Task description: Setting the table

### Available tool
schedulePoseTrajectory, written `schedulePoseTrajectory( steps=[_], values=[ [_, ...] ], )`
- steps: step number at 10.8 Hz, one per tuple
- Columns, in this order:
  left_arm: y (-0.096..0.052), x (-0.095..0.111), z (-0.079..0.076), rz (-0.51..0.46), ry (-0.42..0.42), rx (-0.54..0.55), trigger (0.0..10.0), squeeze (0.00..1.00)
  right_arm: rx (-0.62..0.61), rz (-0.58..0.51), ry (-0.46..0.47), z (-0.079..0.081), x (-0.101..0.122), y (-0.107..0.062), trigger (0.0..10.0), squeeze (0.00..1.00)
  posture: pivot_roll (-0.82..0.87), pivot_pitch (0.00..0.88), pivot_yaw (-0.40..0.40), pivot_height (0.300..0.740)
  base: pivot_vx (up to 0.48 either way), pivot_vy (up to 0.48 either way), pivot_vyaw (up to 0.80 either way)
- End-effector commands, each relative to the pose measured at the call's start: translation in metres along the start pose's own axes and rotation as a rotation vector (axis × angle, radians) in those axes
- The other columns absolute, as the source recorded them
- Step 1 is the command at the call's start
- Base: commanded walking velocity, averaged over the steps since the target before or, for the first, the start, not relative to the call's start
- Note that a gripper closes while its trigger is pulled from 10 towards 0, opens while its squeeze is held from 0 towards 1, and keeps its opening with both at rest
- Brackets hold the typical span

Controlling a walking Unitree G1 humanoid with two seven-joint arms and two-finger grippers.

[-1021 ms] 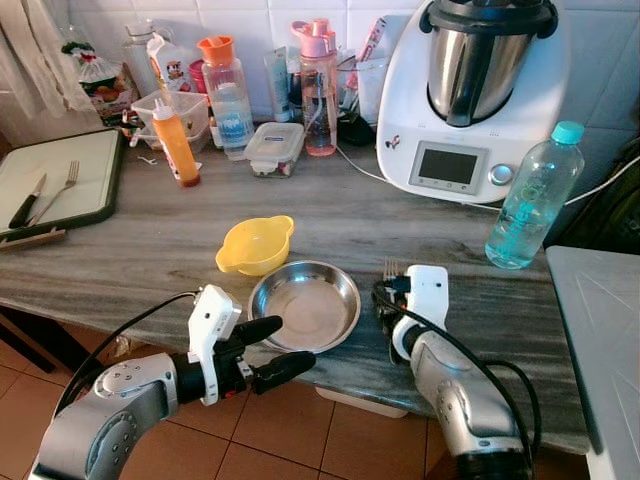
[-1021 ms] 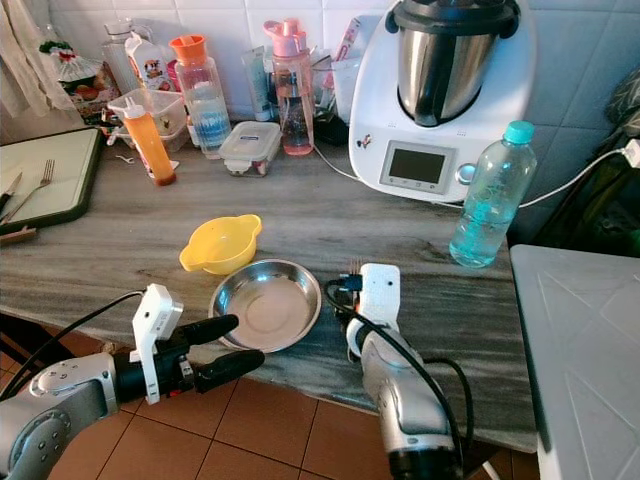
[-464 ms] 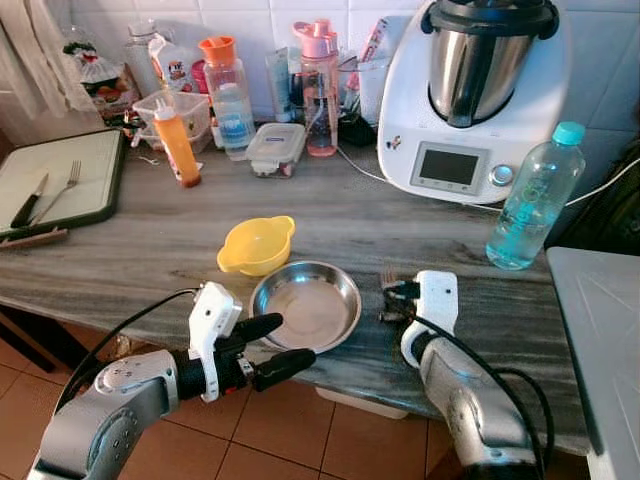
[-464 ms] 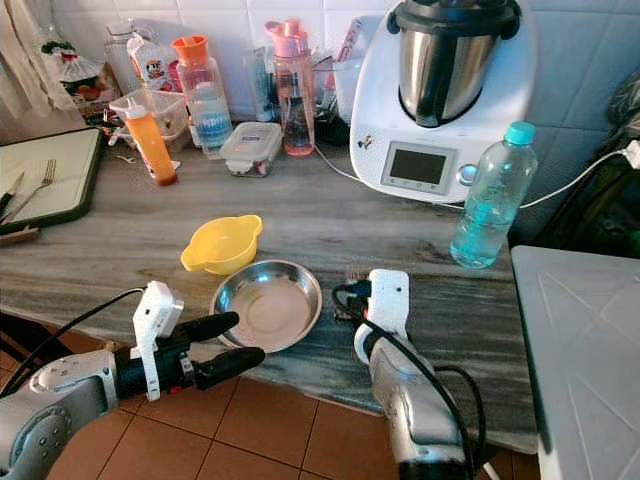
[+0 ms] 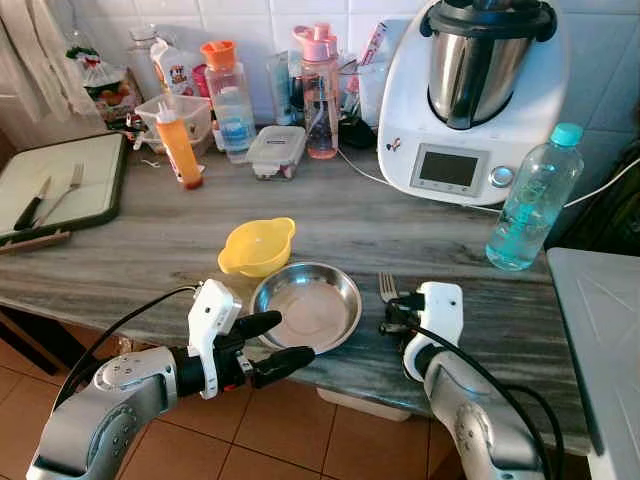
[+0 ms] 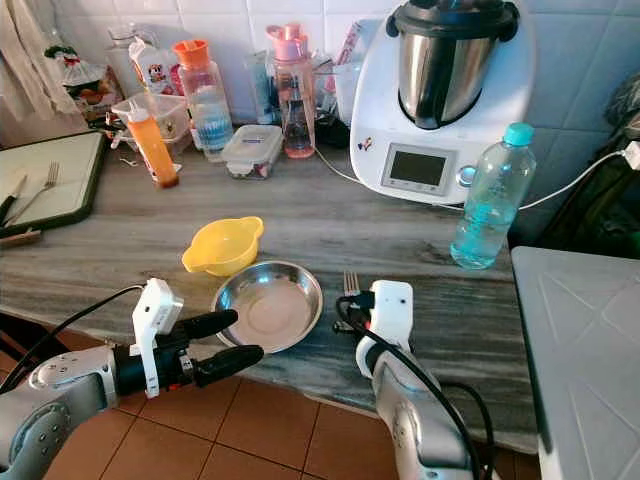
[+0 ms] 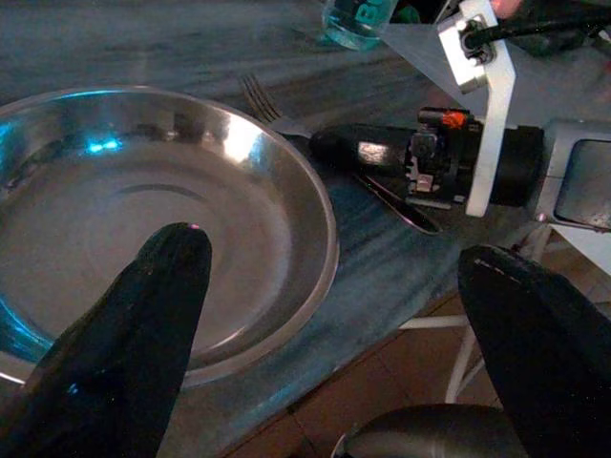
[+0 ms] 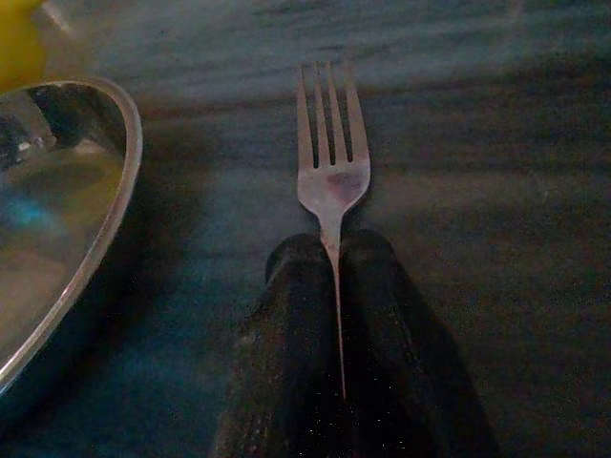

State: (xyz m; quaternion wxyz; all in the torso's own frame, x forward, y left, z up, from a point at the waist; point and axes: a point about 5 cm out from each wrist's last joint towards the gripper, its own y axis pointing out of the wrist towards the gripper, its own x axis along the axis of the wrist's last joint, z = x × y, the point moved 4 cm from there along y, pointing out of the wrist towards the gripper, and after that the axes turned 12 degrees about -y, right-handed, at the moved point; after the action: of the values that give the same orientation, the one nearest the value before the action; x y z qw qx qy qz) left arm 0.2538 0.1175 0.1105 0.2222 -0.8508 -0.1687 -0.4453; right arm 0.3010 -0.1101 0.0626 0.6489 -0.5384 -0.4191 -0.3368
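4 slim tines top the silver fork (image 8: 331, 181), handle between black fingers (image 8: 286, 363).

Silver fork (image 8: 330, 176) lies flat just beside the round steel plate (image 5: 306, 305), seemingly apart.

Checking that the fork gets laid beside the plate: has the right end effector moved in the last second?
Yes. The right end effector, shut on the fork, has drawn back toward the counter's near edge and slightly right, away from the steel plate.
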Motion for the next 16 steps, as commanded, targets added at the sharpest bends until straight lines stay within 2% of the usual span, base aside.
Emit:
schedulePoseTrajectory(
  steps=[1, 3, 4, 7, 11, 14, 15, 16],
  values=[
    [-0.003, 0.002, 0.003, 0.014, 0.018, 0.013, 10.0, 0.0, -0.022, 0.109, 0.042, -0.004, -0.027, -0.003, 0.0, 0.0, 0.06, 0.001, 0.093, 0.74, 0.0, 0.0, 0.0],
    [-0.003, 0.002, 0.003, 0.015, 0.018, 0.013, 10.0, 0.0, -0.021, 0.097, 0.113, 0.002, -0.025, -0.004, 0.0, 0.0, 0.07, 0.005, 0.101, 0.74, 0.0, 0.0, 0.0],
    [-0.003, 0.003, 0.003, 0.019, 0.019, 0.011, 10.0, 0.0, -0.015, 0.1, 0.189, 0.003, -0.029, -0.008, 0.0, 0.0, 0.07, 0.012, 0.11, 0.74, 0.0, 0.0, 0.0],
    [-0.004, 0.003, 0.002, 0.028, 0.02, 0.008, 10.0, 0.0, -0.005, 0.106, 0.287, 0.004, -0.035, -0.014, 0.0, 0.0, 0.08, 0.016, 0.123, 0.74, 0.0, 0.0, 0.0],
    [-0.001, 0.003, 0.0, 0.03, 0.023, 0.0, 10.0, 0.0, 0.062, 0.094, 0.32, 0.013, -0.029, -0.018, 0.0, 0.0, 0.07, 0.017, 0.127, 0.74, 0.0, 0.0, 0.0],
    [0.001, 0.002, -0.001, 0.03, 0.023, -0.001, 10.0, 0.0, 0.111, 0.15, 0.222, 0.019, -0.038, -0.016, 0.0, 0.0, 0.07, 0.021, 0.12, 0.74, 0.0, 0.0, 0.0],
    [0.001, 0.002, -0.002, 0.03, 0.022, -0.002, 10.0, 0.0, 0.118, 0.166, 0.209, 0.022, -0.041, -0.012, 1.3, 0.0, 0.07, 0.024, 0.12, 0.74, 0.0, 0.0, 0.0],
    [0.001, 0.001, -0.002, 0.032, 0.022, -0.003, 10.0, 0.0, 0.118, 0.172, 0.196, 0.025, -0.04, -0.008, 1.5, 0.0, 0.07, 0.024, 0.119, 0.74, 0.0, 0.0, 0.0]
  ],
)
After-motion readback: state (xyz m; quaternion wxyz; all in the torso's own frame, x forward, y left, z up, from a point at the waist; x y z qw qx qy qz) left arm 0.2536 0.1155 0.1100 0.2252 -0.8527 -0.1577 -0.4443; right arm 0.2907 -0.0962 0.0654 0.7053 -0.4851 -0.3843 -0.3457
